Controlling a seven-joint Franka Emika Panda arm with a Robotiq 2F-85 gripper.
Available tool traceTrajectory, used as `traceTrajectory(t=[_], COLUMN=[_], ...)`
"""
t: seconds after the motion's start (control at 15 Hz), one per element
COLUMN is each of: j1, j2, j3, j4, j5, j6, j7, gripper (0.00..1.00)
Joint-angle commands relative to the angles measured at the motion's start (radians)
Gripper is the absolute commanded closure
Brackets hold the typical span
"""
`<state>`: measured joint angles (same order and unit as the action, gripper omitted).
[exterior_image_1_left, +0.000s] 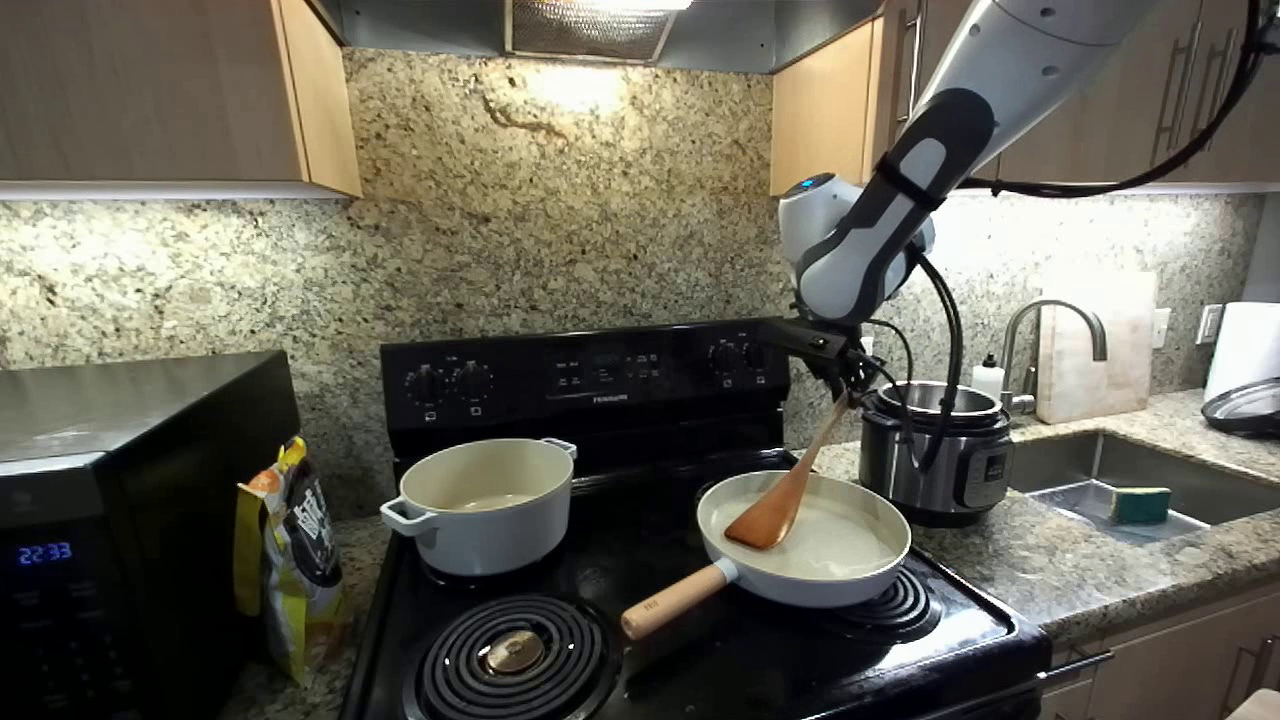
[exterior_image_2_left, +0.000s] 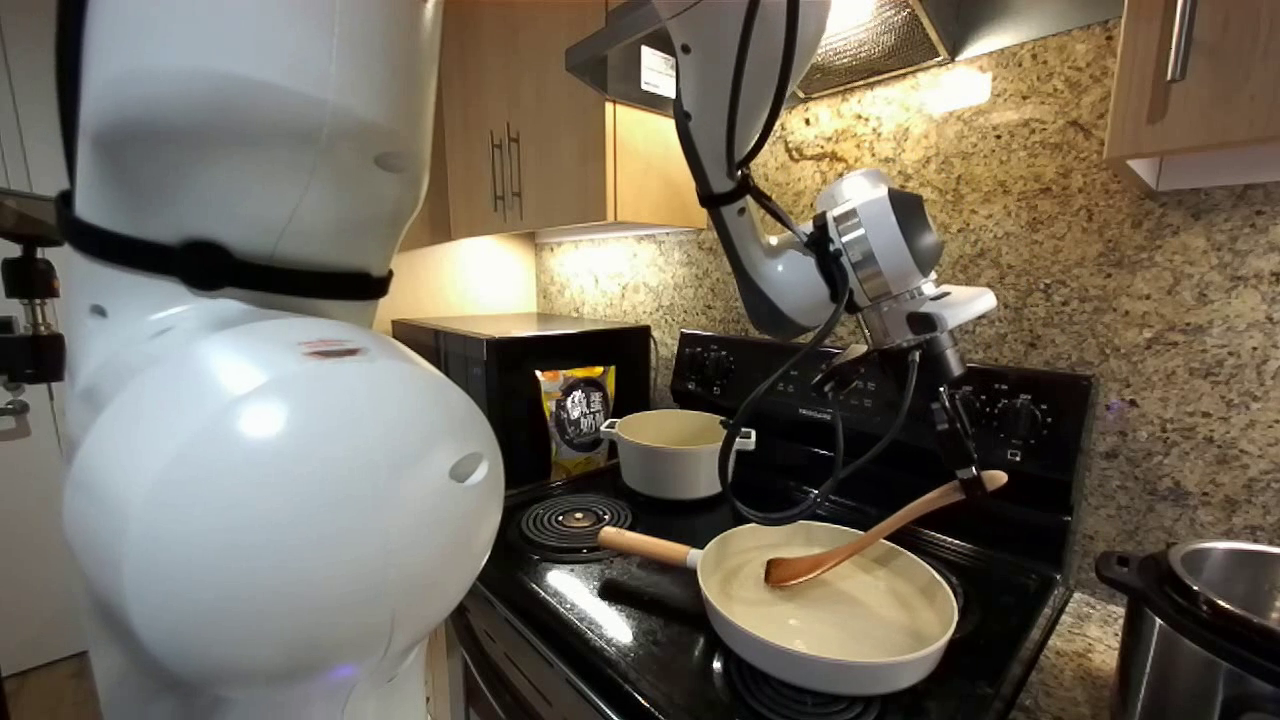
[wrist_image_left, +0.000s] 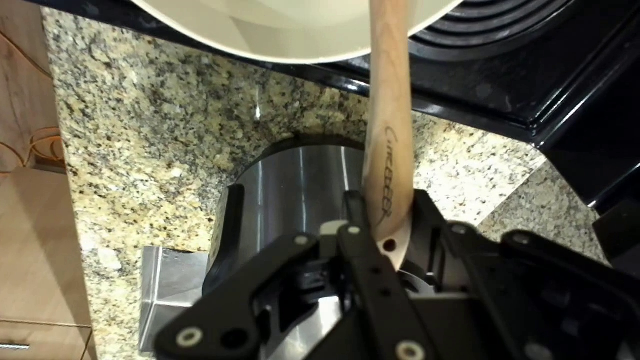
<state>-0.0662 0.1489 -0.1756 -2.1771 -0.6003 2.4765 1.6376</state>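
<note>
A wooden spatula (exterior_image_1_left: 778, 505) slants down into a white frying pan (exterior_image_1_left: 820, 590) with a pale wooden handle. My gripper (exterior_image_2_left: 972, 482) is shut on the upper end of the spatula's handle, above the pan's far side. In the wrist view the handle (wrist_image_left: 390, 115) lies between the two black fingers of the gripper (wrist_image_left: 386, 207), its holed end just past the tips. The spatula's broad reddish blade (exterior_image_2_left: 800, 570) reaches the inside of the pan and appears to rest on its bottom. Thin liquid or a shiny coating shows in the pan; I cannot tell which.
A white two-handled pot (exterior_image_1_left: 490, 520) stands on the back left burner of the black stove. A steel pressure cooker (exterior_image_1_left: 930, 460) stands close beside the gripper, right of the stove. A yellow snack bag (exterior_image_1_left: 300, 570) leans by the microwave (exterior_image_1_left: 150, 520). The sink (exterior_image_1_left: 1210, 490) holds a sponge (exterior_image_1_left: 1140, 506).
</note>
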Motion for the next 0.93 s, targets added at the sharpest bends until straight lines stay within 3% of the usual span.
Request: traceTrajectory(t=[0.0, 0.87], j1=[0.013, -0.018], j2=[0.002, -0.06], j3=[0.005, -0.044], j4=[-0.013, -0.187], j5=[0.006, -0.015], j6=[-0.003, 0.069], j7=[0.003, -0.005], gripper=[0.88, 0.88])
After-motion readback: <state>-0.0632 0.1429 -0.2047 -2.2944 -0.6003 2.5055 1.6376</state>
